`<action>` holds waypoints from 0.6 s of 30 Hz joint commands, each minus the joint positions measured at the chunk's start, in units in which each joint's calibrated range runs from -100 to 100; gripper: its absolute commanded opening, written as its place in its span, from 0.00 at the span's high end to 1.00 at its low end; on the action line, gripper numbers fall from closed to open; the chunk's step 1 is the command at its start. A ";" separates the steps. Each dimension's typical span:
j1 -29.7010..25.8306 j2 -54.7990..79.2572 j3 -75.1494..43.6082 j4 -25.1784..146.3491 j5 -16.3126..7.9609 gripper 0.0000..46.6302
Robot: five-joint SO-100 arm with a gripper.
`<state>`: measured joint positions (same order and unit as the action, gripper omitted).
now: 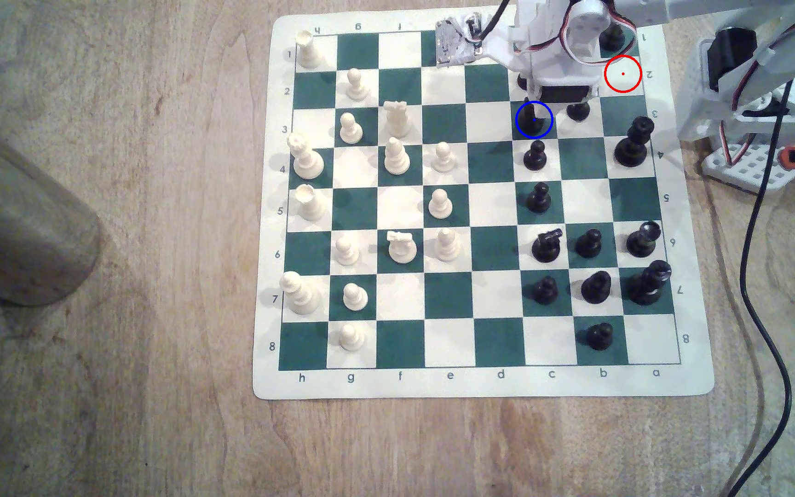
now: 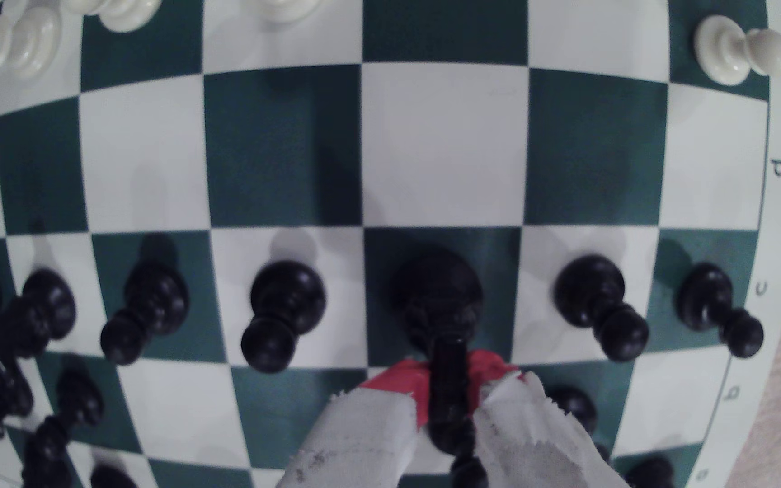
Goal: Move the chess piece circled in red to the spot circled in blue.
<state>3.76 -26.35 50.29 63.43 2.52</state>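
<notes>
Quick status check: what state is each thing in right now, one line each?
End effector: shut on the knight.
Knight: upright on the blue-ringed square, gripped at the head.
Blue-ringed square: occupied by the knight.
Red-ringed square: vacant.
Other knight: upright, untouched.

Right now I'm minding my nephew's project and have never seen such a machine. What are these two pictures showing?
It is a small white robot arm playing chess. One picture comes from a camera above the table, the other from a camera on the arm's wrist. A green and white chessboard lies on a wooden table, with white and black pieces on it. The gripper, its fingers wrapped in tape, is shut on a black knight over the green square marked by the blue ring. The red ring marks a bare white square, seemingly where the knight came from.
</notes>
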 commanded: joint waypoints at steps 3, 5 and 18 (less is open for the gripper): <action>0.58 -0.39 -0.61 -0.20 0.20 0.99; 0.81 -0.39 -0.61 -0.12 0.29 0.99; 0.81 0.29 -0.16 0.46 0.59 0.96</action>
<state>4.42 -26.18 50.29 63.43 2.95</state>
